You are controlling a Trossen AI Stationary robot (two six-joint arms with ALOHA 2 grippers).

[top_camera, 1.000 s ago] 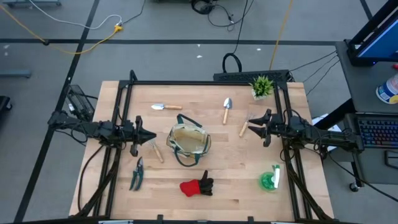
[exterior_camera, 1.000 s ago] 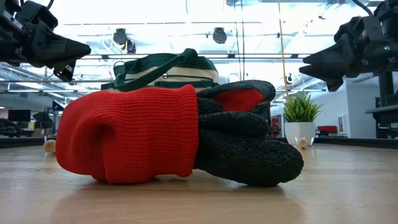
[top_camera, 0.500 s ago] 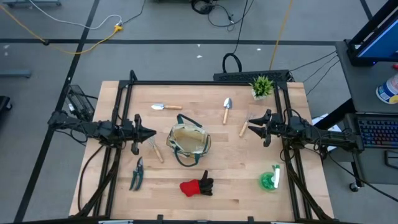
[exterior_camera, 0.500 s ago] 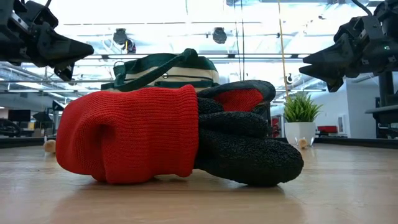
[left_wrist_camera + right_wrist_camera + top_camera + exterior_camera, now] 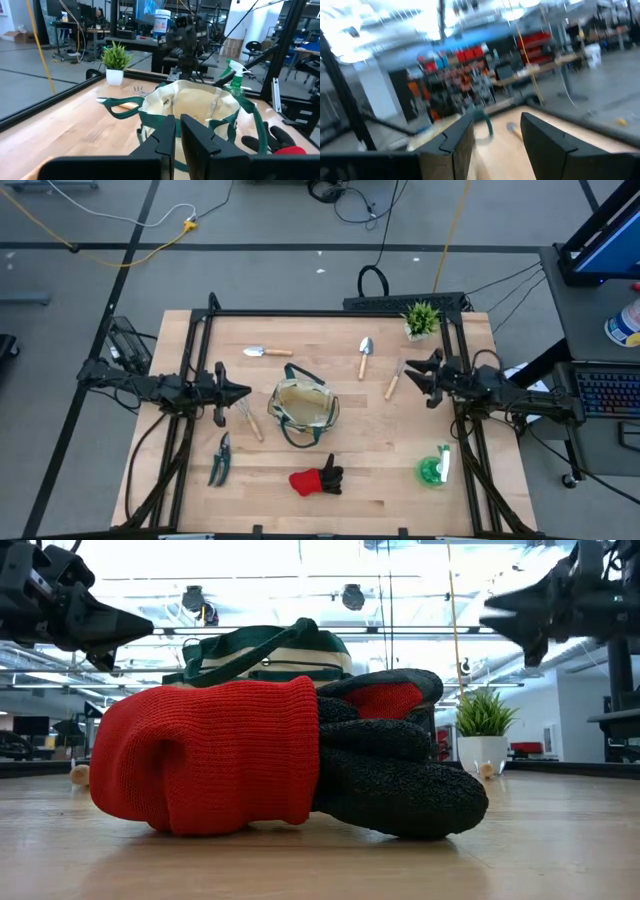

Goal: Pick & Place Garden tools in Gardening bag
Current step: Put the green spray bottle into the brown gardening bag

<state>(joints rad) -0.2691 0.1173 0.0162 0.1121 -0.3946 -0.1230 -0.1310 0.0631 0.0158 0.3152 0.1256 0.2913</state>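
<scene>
The tan gardening bag (image 5: 303, 408) with green trim stands open at the table's middle, and it also shows in the left wrist view (image 5: 195, 107). Two wooden-handled trowels (image 5: 266, 351) (image 5: 365, 357) lie beyond it. A small fork (image 5: 392, 383) lies to its right and another tool (image 5: 248, 420) to its left. Pruning shears (image 5: 220, 458), the red-and-black glove (image 5: 317, 479) and a green spray bottle (image 5: 435, 467) lie nearer the front. My left gripper (image 5: 245, 392) is shut, raised left of the bag. My right gripper (image 5: 408, 370) is open, raised over the fork.
A small potted plant (image 5: 421, 318) stands at the far right corner. A black frame (image 5: 330, 311) runs along the table's far edge and sides. In the low view the glove (image 5: 270, 755) fills the foreground in front of the bag (image 5: 265, 650).
My right gripper has swung toward the table's far edge and risen a little, moving fast enough to blur its wrist view. My left gripper has crept slightly toward the bag. No tool has moved.
</scene>
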